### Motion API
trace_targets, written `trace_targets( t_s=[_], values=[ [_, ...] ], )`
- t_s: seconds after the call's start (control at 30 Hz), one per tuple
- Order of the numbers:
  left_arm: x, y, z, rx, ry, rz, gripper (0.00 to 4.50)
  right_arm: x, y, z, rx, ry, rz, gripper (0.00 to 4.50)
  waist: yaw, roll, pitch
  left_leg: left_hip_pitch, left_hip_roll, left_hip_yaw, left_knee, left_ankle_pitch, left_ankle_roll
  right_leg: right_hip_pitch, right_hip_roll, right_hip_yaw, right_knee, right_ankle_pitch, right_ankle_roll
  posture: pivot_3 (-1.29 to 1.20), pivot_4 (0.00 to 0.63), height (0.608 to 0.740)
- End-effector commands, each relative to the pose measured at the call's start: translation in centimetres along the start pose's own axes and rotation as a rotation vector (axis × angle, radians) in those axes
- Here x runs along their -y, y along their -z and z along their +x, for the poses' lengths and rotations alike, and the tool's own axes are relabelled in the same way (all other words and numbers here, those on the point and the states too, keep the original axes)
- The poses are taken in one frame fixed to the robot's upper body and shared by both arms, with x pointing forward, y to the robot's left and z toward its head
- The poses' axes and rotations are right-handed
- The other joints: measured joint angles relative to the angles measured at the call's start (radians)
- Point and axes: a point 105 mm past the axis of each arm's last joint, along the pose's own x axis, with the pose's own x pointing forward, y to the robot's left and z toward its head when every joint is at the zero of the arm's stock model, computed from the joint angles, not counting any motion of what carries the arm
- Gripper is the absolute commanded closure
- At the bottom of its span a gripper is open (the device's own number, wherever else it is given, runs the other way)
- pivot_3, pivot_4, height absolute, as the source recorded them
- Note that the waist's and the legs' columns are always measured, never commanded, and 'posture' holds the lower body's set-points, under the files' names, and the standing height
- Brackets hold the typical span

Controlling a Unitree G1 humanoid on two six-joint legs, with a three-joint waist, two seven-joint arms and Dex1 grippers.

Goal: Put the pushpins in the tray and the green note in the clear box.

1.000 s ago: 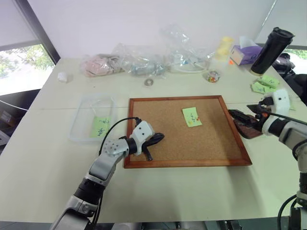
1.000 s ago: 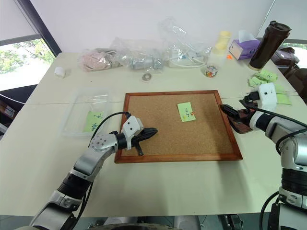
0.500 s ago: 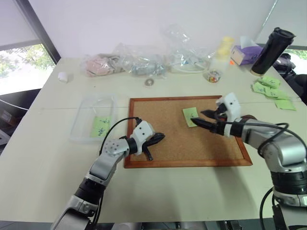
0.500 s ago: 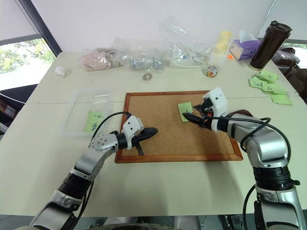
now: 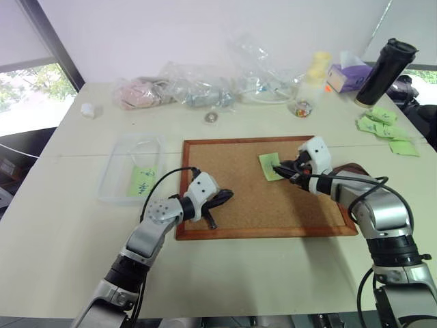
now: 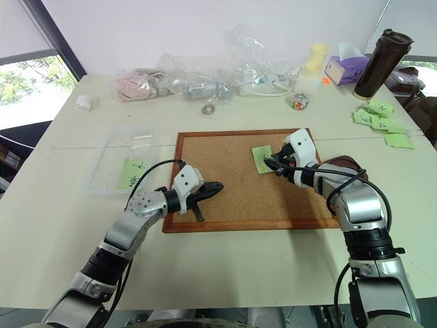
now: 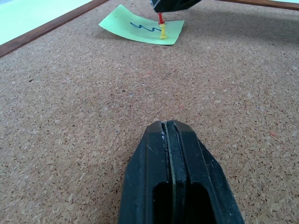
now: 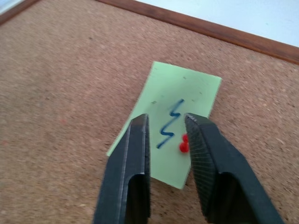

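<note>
The right hand (image 8: 167, 125) hovers over the green note (image 8: 168, 121) on the corkboard (image 5: 239, 198), fingers slightly apart beside a red pin (image 8: 183, 143), gripping nothing. The left hand (image 7: 171, 133) rests shut and empty on the board's near left. The clear box (image 5: 123, 179) sits left of the board; the tray (image 6: 341, 164) lies right, behind the right arm.

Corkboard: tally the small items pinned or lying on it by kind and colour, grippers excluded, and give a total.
On the corkboard:
green note: 1
red pushpin: 1
yellow-green pushpin: 1
Total: 3
Both pushpins stand in the note.
</note>
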Motion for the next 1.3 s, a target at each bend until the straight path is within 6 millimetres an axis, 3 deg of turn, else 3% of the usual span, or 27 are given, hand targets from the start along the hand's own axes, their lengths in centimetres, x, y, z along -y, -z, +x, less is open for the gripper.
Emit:
trace_targets(
  t_s=[0.03,0.57,0.73,1.0,1.17,1.3],
  values=[
    [0.0,0.9,-0.3,-0.037,-0.012,-0.011,4.5,0.3,-1.2,-0.1,0.045,0.011,-0.026,3.01,0.0,0.0,0.0,0.0,0.0,0.0,0.0,0.0,0.0,0.0,0.0,0.0,0.0,0.0,0.0,0.0,0.15,0.73],
    [0.1,0.9,-0.3,-0.039,-0.007,-0.01,4.5,1.3,0.7,0.5,0.004,0.043,-0.001,3.01,-0.001,0.0,0.0,0.0,0.0,0.0,0.0,0.0,0.0,0.0,0.0,0.0,0.0,0.0,0.0,0.0,0.15,0.73],
    [0.1,0.9,-0.3,-0.039,-0.009,-0.009,4.5,1.4,0.8,0.6,0.008,0.049,-0.004,4.47,-0.001,0.0,0.0,0.0,0.0,0.0,0.0,0.0,0.0,0.0,0.0,0.0,0.0,0.0,0.0,0.0,0.15,0.73],
    [0.2,1.0,-0.3,-0.045,-0.006,-0.016,4.5,1.3,-1.1,-0.4,0.069,0.05,0.0,4.47,-0.001,0.0,0.0,0.0,0.0,0.0,0.0,0.0,0.0,0.0,0.0,0.0,0.0,0.0,0.0,0.0,0.15,0.73],
    [0.3,1.2,-0.3,-0.055,0.0,-0.026,4.5,2.3,-4.2,-2.9,0.174,0.102,0.046,4.47,0.0,0.0,0.0,-0.002,0.0,0.0,0.0,0.0,0.0,-0.002,0.0,0.0,0.0,0.0,0.0,0.0,0.15,0.73],
    [0.3,1.2,-0.2,-0.058,0.003,-0.03,4.5,3.5,-5.6,-5.0,0.229,0.152,0.096,4.47,0.0,0.0,0.0,-0.001,0.0,0.0,-0.001,0.0,0.0,-0.002,0.0,0.0,0.0,0.0,0.0,0.0,0.15,0.73]
  ],
)
